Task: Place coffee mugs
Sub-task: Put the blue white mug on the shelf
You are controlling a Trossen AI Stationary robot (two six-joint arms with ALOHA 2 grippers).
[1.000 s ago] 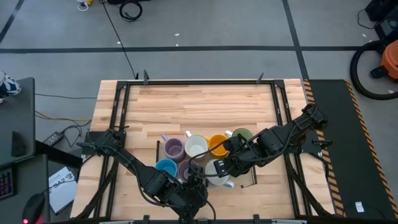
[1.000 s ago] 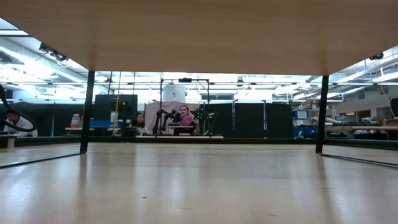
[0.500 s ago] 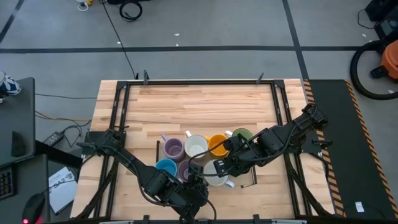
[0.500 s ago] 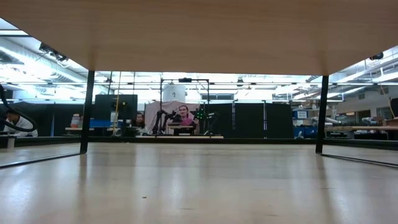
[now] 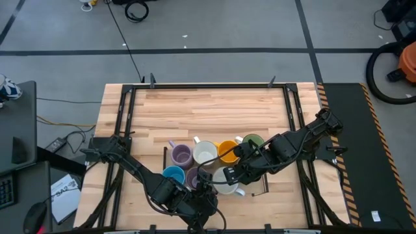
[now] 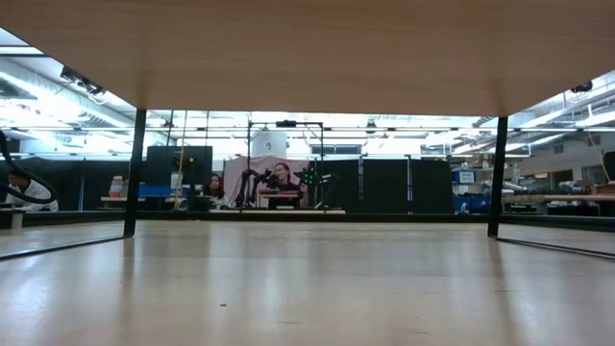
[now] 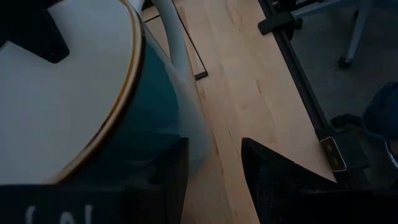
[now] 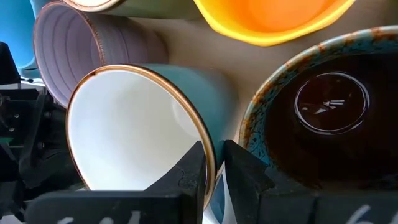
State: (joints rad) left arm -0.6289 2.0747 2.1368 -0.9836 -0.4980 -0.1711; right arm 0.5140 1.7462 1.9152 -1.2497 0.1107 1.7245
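Beyond the frame's legs, the low view shows only a long lit hall with a person seated far back at a desk – none of the work is visible from there. From above, the wooden worktop [image 5: 208,104] carries the coffee mugs in a tight cluster at the middle of its near edge: a lavender mug [image 5: 181,155], a white mug [image 5: 205,153], an orange mug [image 5: 227,151] and a green mug [image 5: 253,142] in a row, with a light blue mug [image 5: 173,174] and a second lavender mug [image 5: 194,177] just in front of them. Beside these lies a teal mug [image 8: 137,124], white inside and tipped so that its mouth faces the right wrist camera, next to a dark mug [image 8: 323,106] with a speckled rim. The right claw [image 8: 214,158] is set narrow astride the teal mug's rim – whether it presses the wall or stands just clear of it I cannot tell. The left claw [image 7: 214,155] sits at the near side of the cluster, parted with only bare wood in its gap, one side just beside the teal mug's outer wall.
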